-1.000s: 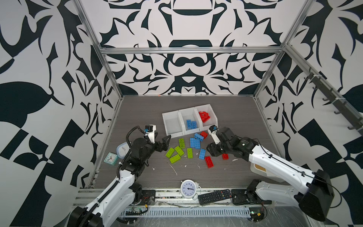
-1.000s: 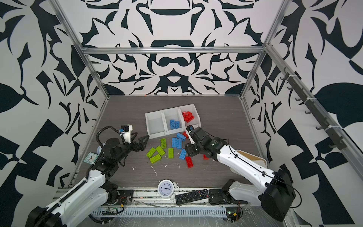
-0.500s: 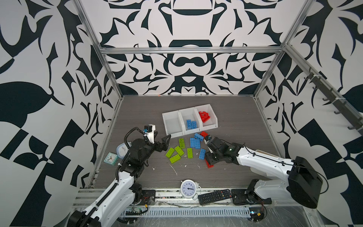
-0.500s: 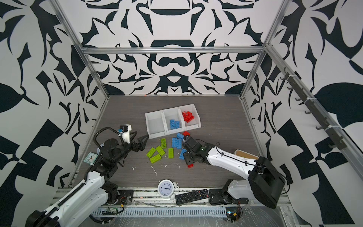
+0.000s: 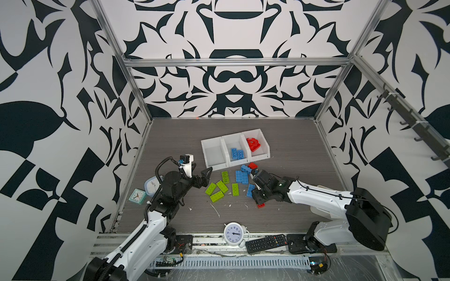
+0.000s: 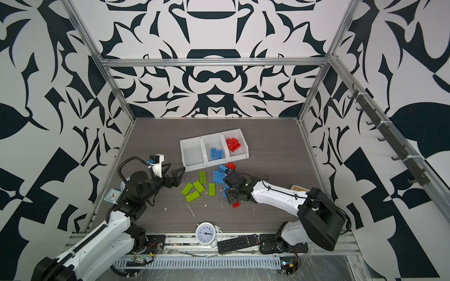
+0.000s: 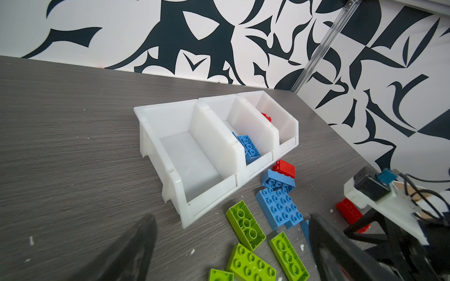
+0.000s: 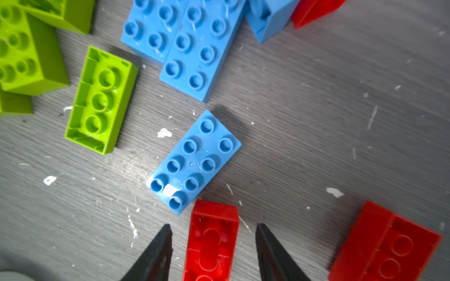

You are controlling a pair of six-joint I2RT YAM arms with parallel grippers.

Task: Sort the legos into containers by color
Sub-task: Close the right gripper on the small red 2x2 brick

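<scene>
Three joined white containers stand mid-table: the left one is empty, the middle holds blue legos, the right holds red legos. In front lie several green legos, blue legos and red bricks. My right gripper is open and low over an upside-down red brick, one finger on each side with a gap. That brick pokes out under the right gripper. Another red brick lies beside it. My left gripper hangs wide open and holds nothing, above the table by the left container's front corner.
A white alarm clock and a black remote sit at the front edge. A small teal clock and a round white tub lie by the left wall. White flecks dot the tabletop.
My right gripper has come from the bins' front toward the table's front and down over the upside-down red brick, its jaws narrowing a little. The left arm has barely moved.
</scene>
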